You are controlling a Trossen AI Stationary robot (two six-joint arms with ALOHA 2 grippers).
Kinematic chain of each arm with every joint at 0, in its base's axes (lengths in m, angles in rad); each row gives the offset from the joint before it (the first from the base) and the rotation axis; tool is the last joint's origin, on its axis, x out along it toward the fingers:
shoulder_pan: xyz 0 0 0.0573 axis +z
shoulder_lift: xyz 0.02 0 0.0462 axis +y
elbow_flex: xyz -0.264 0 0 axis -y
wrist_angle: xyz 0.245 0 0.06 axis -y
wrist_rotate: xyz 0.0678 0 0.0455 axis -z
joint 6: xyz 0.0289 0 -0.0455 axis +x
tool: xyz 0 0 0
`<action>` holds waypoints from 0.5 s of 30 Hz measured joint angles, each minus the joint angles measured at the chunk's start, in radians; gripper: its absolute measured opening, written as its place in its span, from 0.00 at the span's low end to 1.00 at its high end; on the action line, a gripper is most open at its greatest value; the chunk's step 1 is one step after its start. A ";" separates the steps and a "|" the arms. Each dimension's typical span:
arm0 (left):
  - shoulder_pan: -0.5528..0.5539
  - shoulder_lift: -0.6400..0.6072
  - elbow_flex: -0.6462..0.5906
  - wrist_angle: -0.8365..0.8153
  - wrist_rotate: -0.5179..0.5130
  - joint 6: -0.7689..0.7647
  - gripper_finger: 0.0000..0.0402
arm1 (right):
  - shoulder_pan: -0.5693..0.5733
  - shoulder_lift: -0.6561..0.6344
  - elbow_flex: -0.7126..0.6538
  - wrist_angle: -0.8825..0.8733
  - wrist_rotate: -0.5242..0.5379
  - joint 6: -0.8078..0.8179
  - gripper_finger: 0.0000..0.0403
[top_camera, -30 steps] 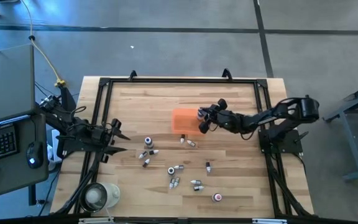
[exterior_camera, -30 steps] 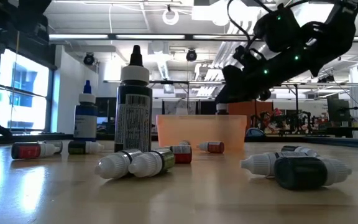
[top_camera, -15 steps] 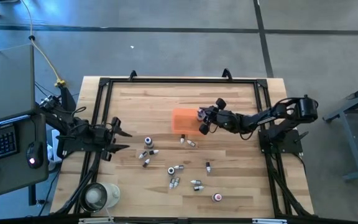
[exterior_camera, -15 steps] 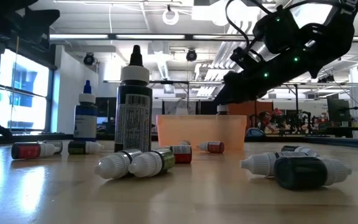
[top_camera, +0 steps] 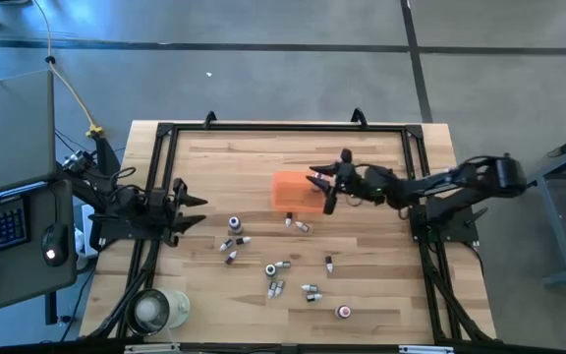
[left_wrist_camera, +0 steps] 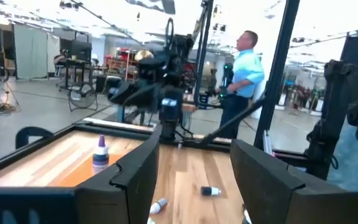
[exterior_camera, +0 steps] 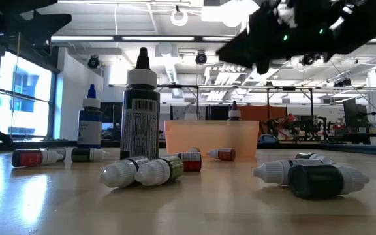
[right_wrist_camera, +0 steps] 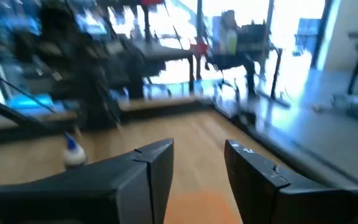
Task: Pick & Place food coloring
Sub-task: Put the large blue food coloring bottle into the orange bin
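The table (top_camera: 381, 285) carries an orange tray (top_camera: 290, 189) near its middle, and the right gripper (top_camera: 319, 191) hangs just over the tray's right edge with its fingers spread and nothing between them. In the low view one bottle (exterior_camera: 234, 113) stands upright in the tray, only its cap and shoulders above the wall. My judgement is that this is the drop-off end of one pick-and-place cycle; the next move calls for lifting clear of the tray and reaching for one of the loose bottles (top_camera: 278, 267) scattered on the wood toward the front edge, most of them lying on their sides. The nearest pair (top_camera: 297, 225) lies just beside the tray.

The left gripper (top_camera: 183, 211) waits at the left side of the table, fingers wide, holding nothing.

From above, the tray's contents are hidden by the right arm and too small to read. The right wrist view is smeared, so the small bottle (right_wrist_camera: 73, 154) there may be any of the loose ones. In the low view the near bottles hide those behind them.
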 joint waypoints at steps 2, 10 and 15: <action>0.000 0.004 0.000 0.010 -0.039 0.001 0.49 | 0.015 -0.068 0.000 -0.035 -0.001 -0.041 0.34; 0.000 0.206 0.000 0.045 -0.155 -0.116 0.49 | 0.110 -0.224 0.000 -0.206 -0.014 -0.045 0.34; 0.000 0.405 0.000 0.182 -0.145 -0.138 0.49 | 0.159 -0.227 0.000 -0.263 -0.014 0.009 0.34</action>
